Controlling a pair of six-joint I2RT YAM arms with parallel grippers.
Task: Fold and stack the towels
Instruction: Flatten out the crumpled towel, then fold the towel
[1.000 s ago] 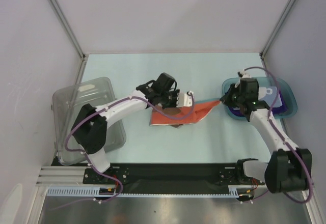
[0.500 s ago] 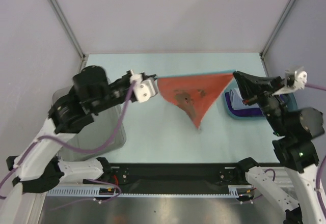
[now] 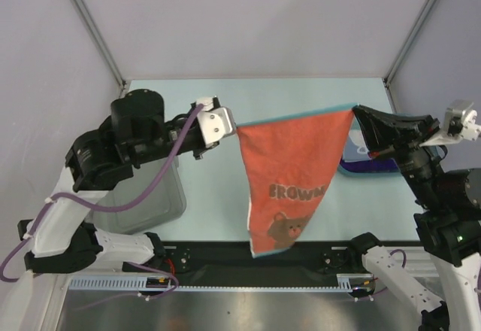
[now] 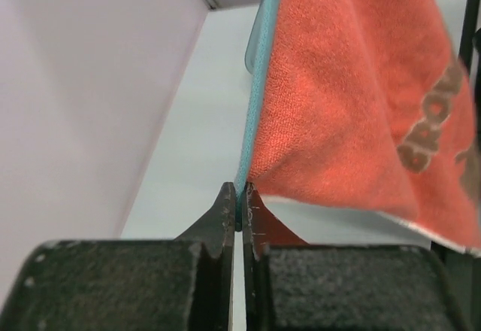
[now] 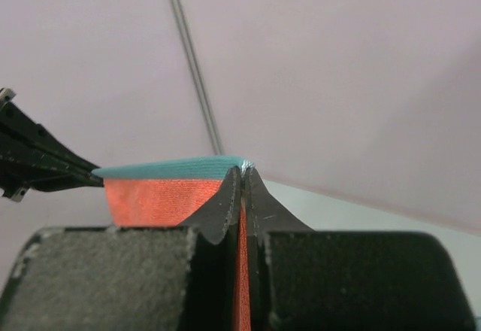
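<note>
Since left fingers (image 4: 224,214) and right fingers (image 5: 228,195) clamp only corner edges, orange-brown printed terry towel (image 3: 289,165) may slip free.

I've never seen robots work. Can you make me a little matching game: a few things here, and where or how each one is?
Things:
1. orange towel
2. bin
3. purple towel
4. left gripper

States:
A. standing at the left side
B. shut on a towel corner
C. lying at the right side
D. hanging in the air

Pairs: 1-D, 2-A, 3-C, 4-B
</note>
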